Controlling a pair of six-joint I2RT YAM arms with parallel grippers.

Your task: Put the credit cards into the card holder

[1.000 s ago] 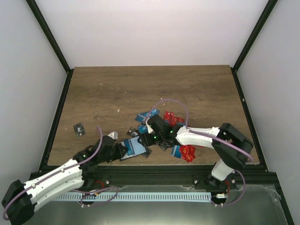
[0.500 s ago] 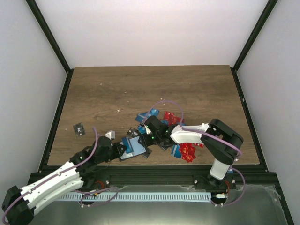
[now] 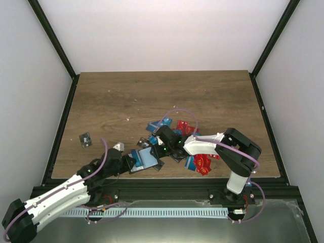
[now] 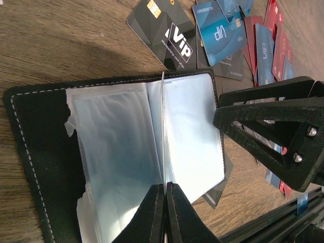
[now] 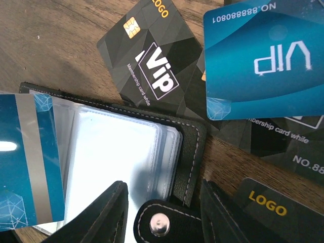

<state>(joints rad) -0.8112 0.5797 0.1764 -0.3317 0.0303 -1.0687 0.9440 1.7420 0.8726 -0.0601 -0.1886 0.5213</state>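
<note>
The card holder (image 3: 147,158) lies open near the table's front edge, with its black cover (image 4: 40,152) flat and its clear sleeves (image 4: 192,131) fanned. My left gripper (image 4: 165,186) is shut on the edge of a blue credit card. My right gripper (image 5: 163,185) is open and straddles the holder's clasp tab (image 5: 159,225), its jaws close on either side. That blue credit card (image 5: 28,162) is held over the sleeves at the left. More credit cards lie beside the holder: a black VIP card (image 5: 149,66) and a blue VIP card (image 5: 263,61).
Several red, blue and black cards (image 3: 185,129) are heaped behind and right of the holder, with red ones (image 3: 202,163) near the front edge. One black card (image 3: 85,139) lies alone at the left. The black frame rail (image 3: 167,183) runs just in front.
My right gripper's jaws have narrowed around the clasp tab, and the right arm's elbow has swung left. The left gripper stays shut on the blue credit card.
</note>
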